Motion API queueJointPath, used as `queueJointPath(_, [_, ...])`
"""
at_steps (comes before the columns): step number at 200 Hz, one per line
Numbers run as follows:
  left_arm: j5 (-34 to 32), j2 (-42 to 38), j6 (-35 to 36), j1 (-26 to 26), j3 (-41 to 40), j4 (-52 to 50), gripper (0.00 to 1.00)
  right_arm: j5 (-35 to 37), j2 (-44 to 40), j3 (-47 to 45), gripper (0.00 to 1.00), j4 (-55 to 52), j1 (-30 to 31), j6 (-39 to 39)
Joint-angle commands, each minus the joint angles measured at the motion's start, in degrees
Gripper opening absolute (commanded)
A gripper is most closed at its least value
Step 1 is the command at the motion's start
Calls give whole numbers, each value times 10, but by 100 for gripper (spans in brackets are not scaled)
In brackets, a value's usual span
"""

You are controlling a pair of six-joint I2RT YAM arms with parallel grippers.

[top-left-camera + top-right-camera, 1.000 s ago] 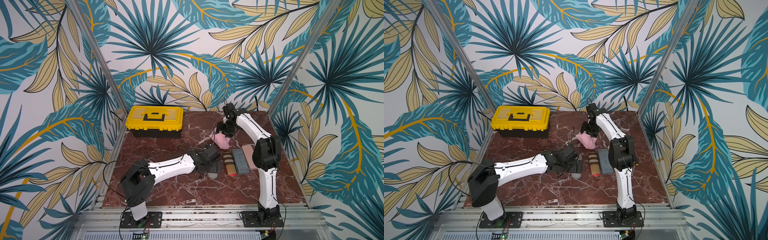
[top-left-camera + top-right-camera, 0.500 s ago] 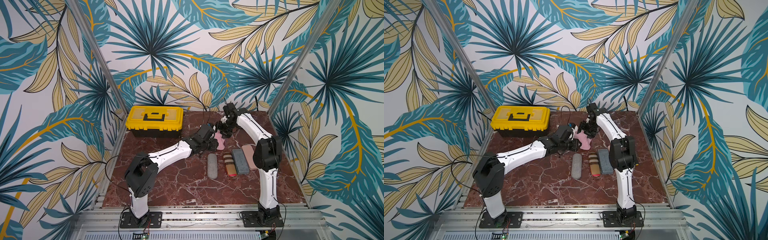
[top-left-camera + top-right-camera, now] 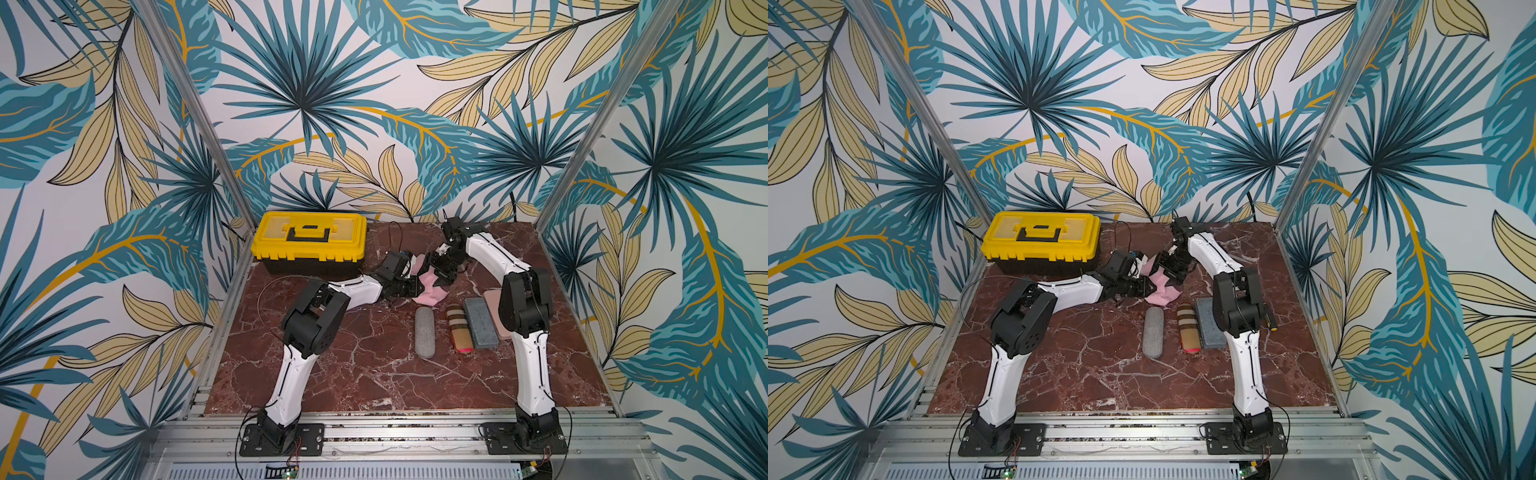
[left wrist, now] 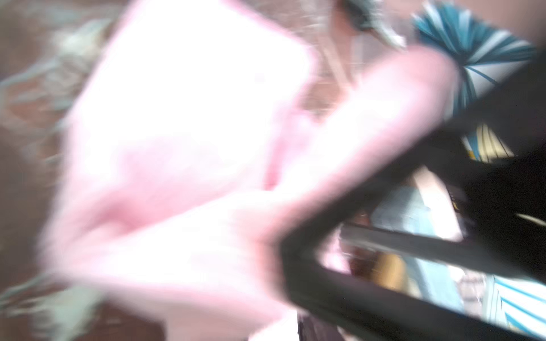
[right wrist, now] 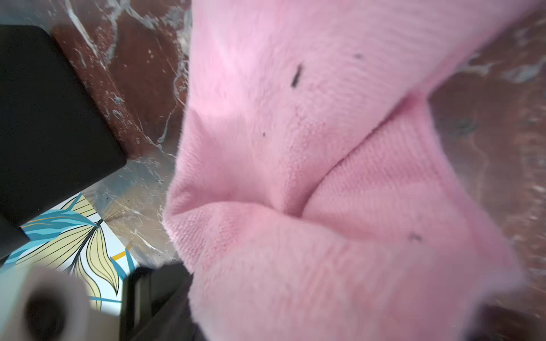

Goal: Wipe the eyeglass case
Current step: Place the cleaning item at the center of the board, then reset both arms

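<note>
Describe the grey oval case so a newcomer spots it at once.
On the red marble tabletop, eyeglass cases lie in a row in front of the crumpled pink cloth. The grey felt oval case is the left end one: plain, round-ended, set apart from its striped neighbour.

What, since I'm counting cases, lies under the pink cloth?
Only marble table shows around the pink cloth. Its folds cover whatever lies directly beneath. The grey case lies beside it, uncovered.

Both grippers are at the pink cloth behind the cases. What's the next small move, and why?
Probably open the left gripper to release the pink cloth: that gripper looks nearly shut on it, and the grey case, the case nearest that gripper, lies untouched.
</note>
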Motion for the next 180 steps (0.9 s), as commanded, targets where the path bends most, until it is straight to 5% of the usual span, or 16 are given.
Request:
queueJointPath(1, [-13,22,-34,15,34,-42,28,-27,-4,12,68,-13,0,0])
queueJointPath(22, [-12,56,-24,21,87,-151,28,-8,-28,51,69,-50,-4,-18])
queueJointPath(87, [16,63,-34,27,125,-196,33,115,-103,130,72,-141,-28,-55])
queueJointPath(131, [68,-11,-44,22,143,-169,57,94,-122,30,72,-98,-27,-44])
queueJointPath(180, [45,-126,-19,22,91,-173,67,158,-225,-89,72,-22,-27,-79])
